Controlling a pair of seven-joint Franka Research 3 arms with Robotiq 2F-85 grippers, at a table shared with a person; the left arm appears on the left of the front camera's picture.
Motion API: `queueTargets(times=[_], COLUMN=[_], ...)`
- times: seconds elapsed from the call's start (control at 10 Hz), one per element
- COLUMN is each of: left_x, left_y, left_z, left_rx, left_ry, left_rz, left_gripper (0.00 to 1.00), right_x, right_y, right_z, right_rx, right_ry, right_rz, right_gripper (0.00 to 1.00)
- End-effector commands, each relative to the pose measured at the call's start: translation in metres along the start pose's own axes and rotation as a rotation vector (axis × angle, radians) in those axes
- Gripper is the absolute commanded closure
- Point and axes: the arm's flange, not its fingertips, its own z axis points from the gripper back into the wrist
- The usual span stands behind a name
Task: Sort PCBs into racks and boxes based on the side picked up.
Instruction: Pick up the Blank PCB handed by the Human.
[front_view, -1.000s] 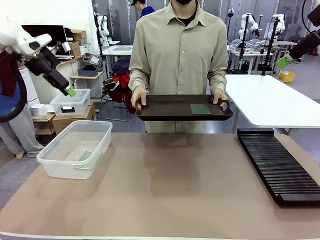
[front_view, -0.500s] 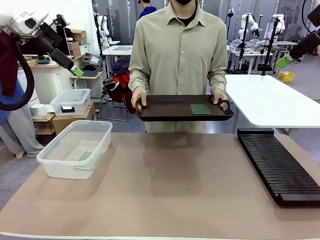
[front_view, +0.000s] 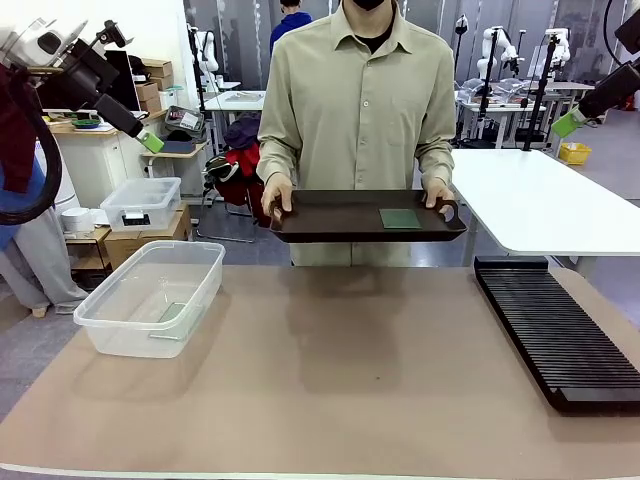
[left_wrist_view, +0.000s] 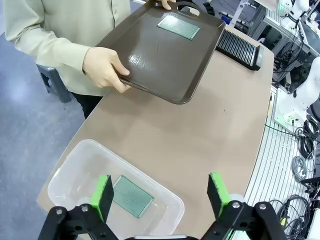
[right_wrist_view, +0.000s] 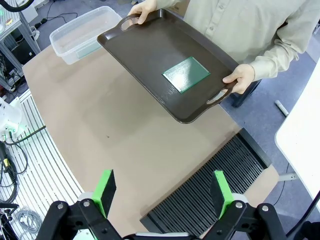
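Person (front_view: 360, 90) holds brown tray (front_view: 330, 213) bearing 1 PCB (front_view: 400, 218); other PCB (front_view: 172, 312) lies in tub (front_view: 125, 338).

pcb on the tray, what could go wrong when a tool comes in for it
1. The tray is held in the air by the person's hands, so a tool pressing down could tip it and the PCB might slide.
2. The PCB lies flat on it; the open right tool may struggle to catch an edge and scrape the tray.
3. The PCB sits near one hand, so an approach there could crowd the person's fingers.
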Motion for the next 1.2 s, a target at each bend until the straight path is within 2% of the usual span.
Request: queueTargets(times=[0.0, 1.1], left_x=[0.0033, 0.0033], left_y=[0.0031, 0.0031], left_z=[0.0002, 0.0002], left_rx=[0.003, 0.003], left_ry=[0.0, 0.0], left_rz=[-0.004, -0.004], left_gripper=[0.0, 0.0], right_x=[-0.0007, -0.0007], right_y=[0.0018, 0.0018], right_z=[-0.0002, -0.0002], right_rx=[0.002, 0.002], right_ry=[0.005, 0.005], right_rz=[0.007, 0.007], right_gripper=[0.0, 0.0])
